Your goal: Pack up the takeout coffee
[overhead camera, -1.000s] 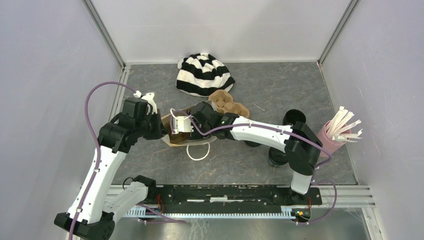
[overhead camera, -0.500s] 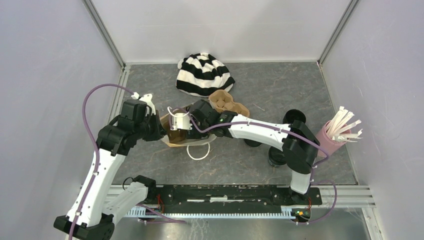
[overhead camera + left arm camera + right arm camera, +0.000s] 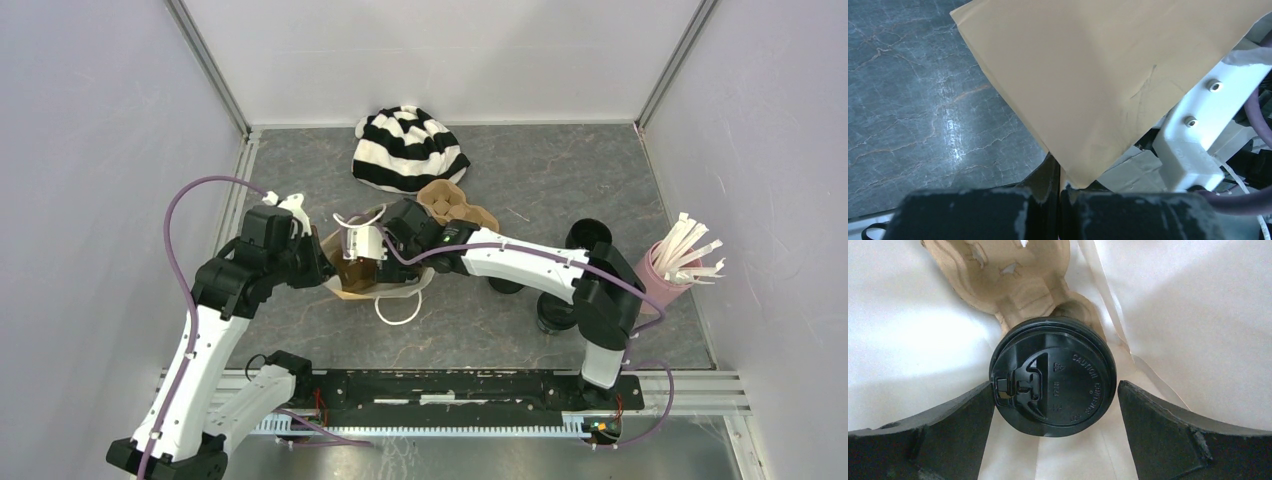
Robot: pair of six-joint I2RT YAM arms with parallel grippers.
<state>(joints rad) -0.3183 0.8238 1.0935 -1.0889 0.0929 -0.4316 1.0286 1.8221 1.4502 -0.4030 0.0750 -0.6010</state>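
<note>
In the right wrist view a black coffee cup with a flat black lid (image 3: 1053,377) stands in a brown moulded carrier (image 3: 1008,275) inside the paper bag. My right gripper (image 3: 1055,386) is open, one finger on each side of the lid; its left finger lies against the rim and its right finger stands apart. From above, the right gripper (image 3: 356,262) reaches down into the brown paper bag (image 3: 345,285). The left gripper (image 3: 1060,182) is shut on the bag's edge (image 3: 1108,75) and holds it up at the bag's left side (image 3: 322,262).
A striped black-and-white hat (image 3: 408,148) lies at the back. A cardboard carrier (image 3: 457,207) sits beside the bag. Another black cup (image 3: 588,233) and one partly under the right arm (image 3: 553,318) stand at the right, near a pink cup of white sticks (image 3: 665,275). The bag's white handle (image 3: 400,303) lies in front.
The right gripper's jaws have spread apart inside the bag, off the cup. The left arm has shifted slightly while keeping its hold on the bag's edge.
</note>
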